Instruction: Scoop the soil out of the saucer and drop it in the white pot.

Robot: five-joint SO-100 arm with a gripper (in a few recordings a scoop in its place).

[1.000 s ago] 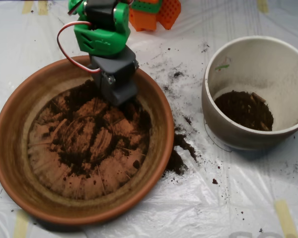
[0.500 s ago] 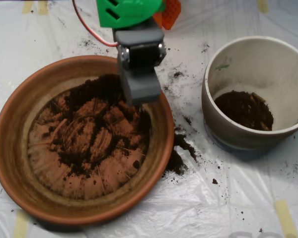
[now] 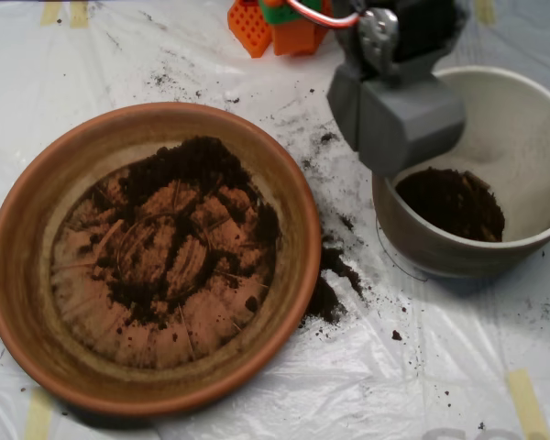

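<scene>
My scoop (image 3: 399,124) hangs above the left rim of the white pot (image 3: 522,137), and its grey shells look pressed together. Most of the soil (image 3: 179,229) lies in the saucer (image 3: 37,211), well to the left of my scoop and lower in the picture. More dark soil lies on the bottom of the white pot, just beside my scoop, to its lower right. Some crumbs lie on the plastic sheet (image 3: 257,403) between both vessels.

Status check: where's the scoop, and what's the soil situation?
Scoop over white pot's left rim. Soil thin across saucer; some in pot. Spilled soil on sheet between them.
</scene>
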